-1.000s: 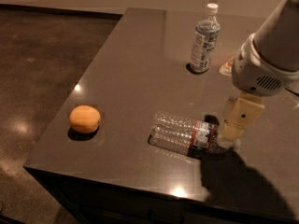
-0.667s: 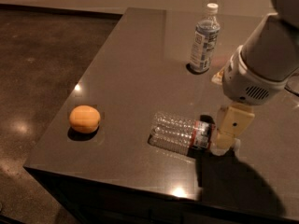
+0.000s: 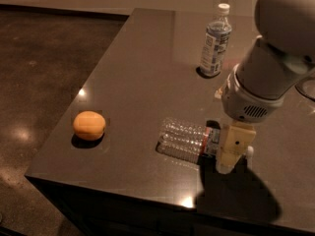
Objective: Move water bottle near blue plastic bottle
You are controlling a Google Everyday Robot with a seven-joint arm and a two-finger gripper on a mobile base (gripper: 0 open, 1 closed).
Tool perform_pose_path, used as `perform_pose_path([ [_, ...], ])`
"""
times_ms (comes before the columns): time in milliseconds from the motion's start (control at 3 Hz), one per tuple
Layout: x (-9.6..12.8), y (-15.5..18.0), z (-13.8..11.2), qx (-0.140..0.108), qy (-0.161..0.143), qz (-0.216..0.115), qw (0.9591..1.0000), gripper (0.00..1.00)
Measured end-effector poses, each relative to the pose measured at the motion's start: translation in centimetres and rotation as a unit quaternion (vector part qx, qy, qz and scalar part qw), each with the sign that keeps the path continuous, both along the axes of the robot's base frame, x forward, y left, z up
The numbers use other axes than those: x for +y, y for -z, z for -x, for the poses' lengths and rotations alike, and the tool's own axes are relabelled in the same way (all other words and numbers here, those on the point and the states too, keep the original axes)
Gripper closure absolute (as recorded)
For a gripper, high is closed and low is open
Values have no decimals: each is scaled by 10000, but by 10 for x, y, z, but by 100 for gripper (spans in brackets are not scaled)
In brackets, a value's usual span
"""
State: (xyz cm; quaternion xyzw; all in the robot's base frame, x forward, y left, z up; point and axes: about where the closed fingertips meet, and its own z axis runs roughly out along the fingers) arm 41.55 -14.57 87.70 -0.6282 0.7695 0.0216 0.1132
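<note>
One orange [image 3: 89, 125] — claw [image 3: 227, 165] at water bottle [image 3: 184, 139]

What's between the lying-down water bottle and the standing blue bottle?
Nothing, just bare table between the water bottle and the blue bottle, as the camera view shows. The claw sits at the water bottle's cap end.

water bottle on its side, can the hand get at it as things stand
Probably yes. The hand sits low at the label and cap end of the water bottle, with nothing between them. The orange and the blue plastic bottle stand well clear.
</note>
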Motion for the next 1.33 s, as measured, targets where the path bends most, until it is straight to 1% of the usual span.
perform_pose_path([
  [333, -1, 16, 1, 98, -11, 242, 9997, 18],
  [667, -3, 20, 0, 170, 12, 352, 9992, 41],
  [1000, -10, 10, -10, 124, 126, 426, 9989, 64],
  [1333, -32, -13, -40, 30, 374, 577, 9976, 88],
])
